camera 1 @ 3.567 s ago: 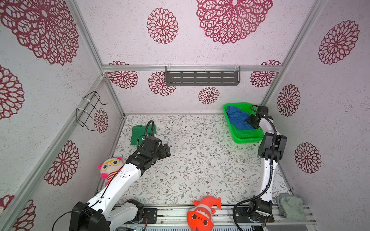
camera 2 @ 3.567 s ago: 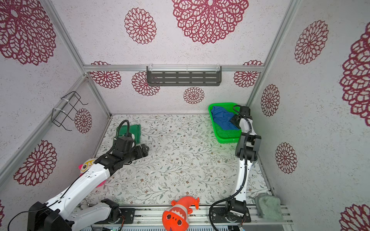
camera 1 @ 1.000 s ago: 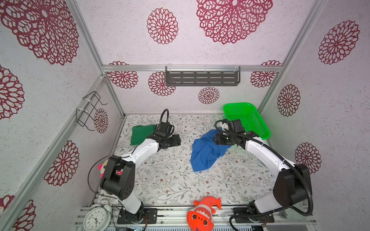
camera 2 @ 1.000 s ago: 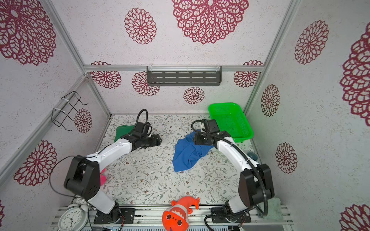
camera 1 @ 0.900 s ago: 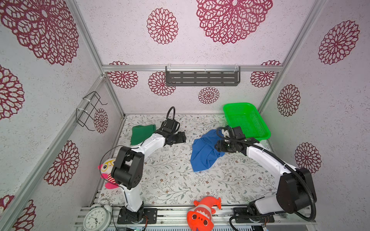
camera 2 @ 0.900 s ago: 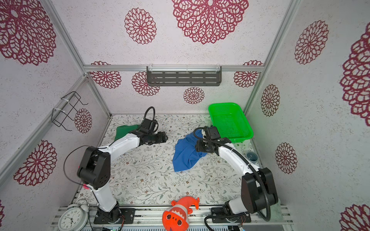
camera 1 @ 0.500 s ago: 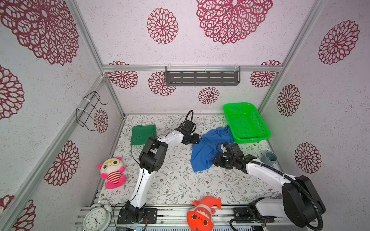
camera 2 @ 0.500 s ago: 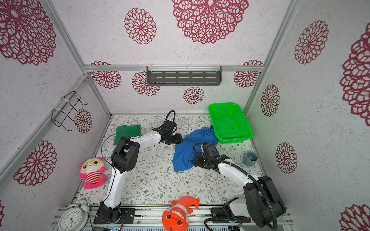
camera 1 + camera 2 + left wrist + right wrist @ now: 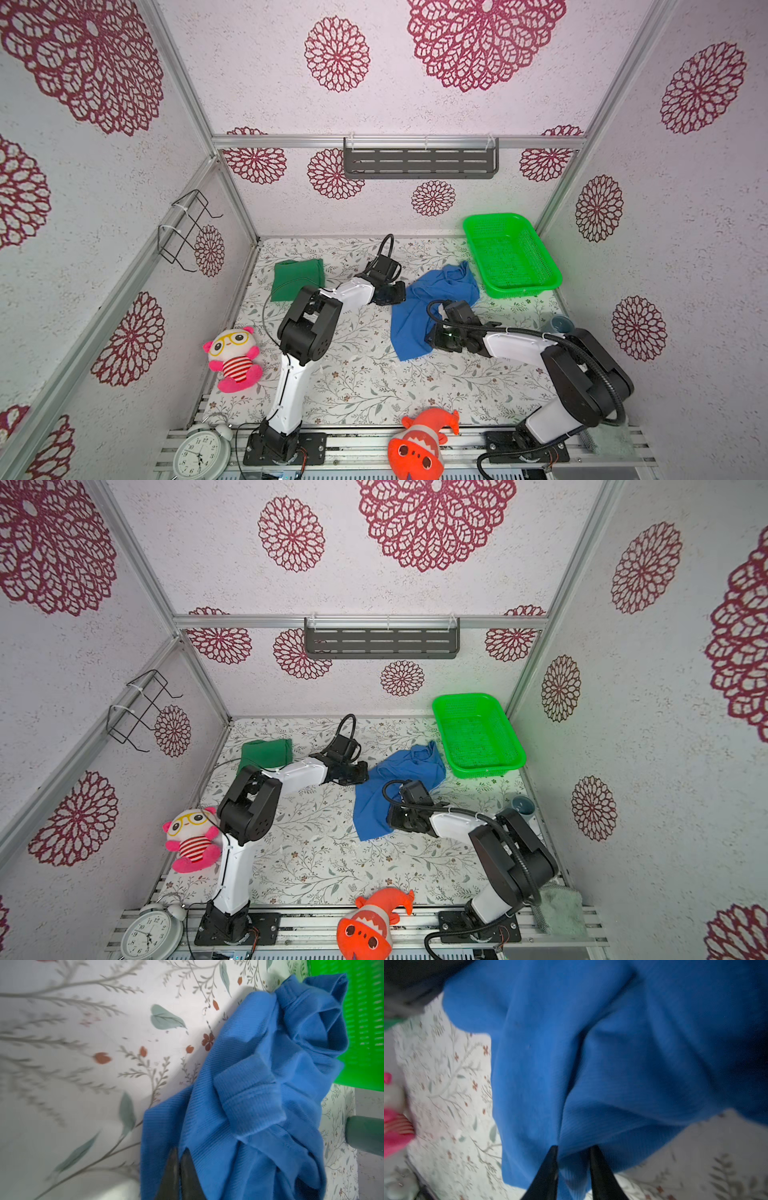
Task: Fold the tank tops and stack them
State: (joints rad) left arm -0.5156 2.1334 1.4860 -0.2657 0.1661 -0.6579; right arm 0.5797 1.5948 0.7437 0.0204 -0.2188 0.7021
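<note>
The royal blue tank top (image 9: 440, 291) (image 9: 401, 771) lies crumpled on the floral table, just left of the basket. My left gripper (image 9: 397, 293) (image 9: 362, 776) is at its left edge. In the left wrist view that gripper (image 9: 180, 1150) is shut, pinching a fold of the blue cloth (image 9: 249, 1095). My right gripper (image 9: 430, 337) (image 9: 390, 818) sits at the top's near right side. Its jaws (image 9: 574, 1148) are closing on a bunch of blue cloth (image 9: 612, 1053). The dark green tank top (image 9: 297, 279) (image 9: 266, 752) lies folded at the back left.
The bright green mesh basket (image 9: 521, 286) (image 9: 486, 771) stands at the back right with nothing in it. A small grey-blue cup (image 9: 559, 323) is by the right wall. A pink plush (image 9: 232, 359), a clock (image 9: 201, 455) and an orange fish toy (image 9: 424, 440) line the front.
The blue top came out of the basket onto the table. My left gripper reached right to its left edge and shut. My right gripper slid to its near side and is closing on it.
</note>
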